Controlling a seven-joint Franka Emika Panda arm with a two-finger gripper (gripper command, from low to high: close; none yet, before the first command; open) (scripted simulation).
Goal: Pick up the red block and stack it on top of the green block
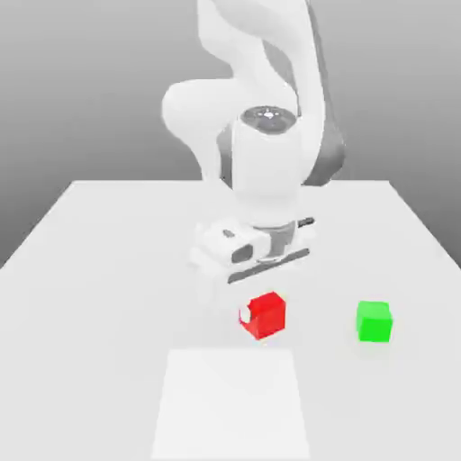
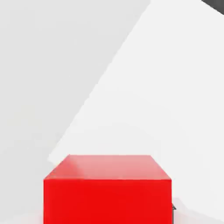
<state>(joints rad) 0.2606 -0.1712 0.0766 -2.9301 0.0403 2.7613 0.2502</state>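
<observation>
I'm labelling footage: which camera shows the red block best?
The hand view: the red block looms large there, two faces visible. The exterior view shows it small, beneath the tool, left of the green block.

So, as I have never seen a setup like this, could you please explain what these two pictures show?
The machine is a single white robot arm, drawn by a simulator, ending in a gripper with two fingers. The exterior view comes from a camera off the arm, looking at the whole scene. The hand view comes from a camera on the hand itself, so the red block looms large there.

The pale table carries the green block, toward the exterior view's right, and a flat white panel appears nearer that camera. The gripper is shut on the red block, one fingertip showing against its side. Whether the block has already left the table, I cannot tell.
</observation>
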